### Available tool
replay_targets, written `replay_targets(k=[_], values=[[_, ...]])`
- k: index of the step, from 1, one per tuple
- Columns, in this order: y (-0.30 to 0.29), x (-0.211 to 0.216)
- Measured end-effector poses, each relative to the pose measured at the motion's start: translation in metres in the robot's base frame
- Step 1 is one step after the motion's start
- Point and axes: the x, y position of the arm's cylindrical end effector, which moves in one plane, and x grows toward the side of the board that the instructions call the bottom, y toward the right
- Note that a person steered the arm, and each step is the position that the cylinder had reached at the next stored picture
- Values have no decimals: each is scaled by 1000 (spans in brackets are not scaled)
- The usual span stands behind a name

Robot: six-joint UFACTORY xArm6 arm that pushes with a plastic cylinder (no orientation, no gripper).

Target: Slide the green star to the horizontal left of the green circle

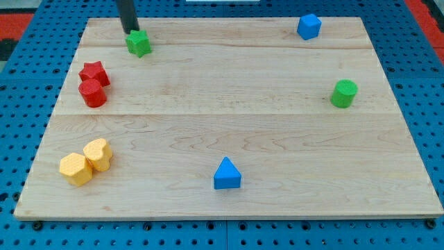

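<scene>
The green star (pixel 139 43) lies near the view's top left of the wooden board (pixel 229 125). The green circle (pixel 343 93), a short cylinder, stands at the view's right, far from the star and lower in the view. My tip (pixel 130 31) is just above and slightly left of the green star, touching or nearly touching its upper left edge. The rod comes down from the view's top edge.
A red star (pixel 94 72) and a red cylinder (pixel 92 93) sit together at the left. A yellow hexagon (pixel 75 168) and a yellow heart (pixel 98 153) lie at the bottom left. A blue triangle (pixel 227 174) is at the bottom centre, a blue cube (pixel 309 26) at the top right.
</scene>
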Motion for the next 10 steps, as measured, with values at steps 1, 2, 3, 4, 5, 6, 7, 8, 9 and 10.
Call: replay_targets(k=[1, 2, 3, 4, 5, 6, 7, 8, 9, 10], values=[[66, 44], [176, 81], [136, 48], [122, 15], [94, 61], [94, 67], [80, 70], [77, 100], [137, 151], [238, 181]])
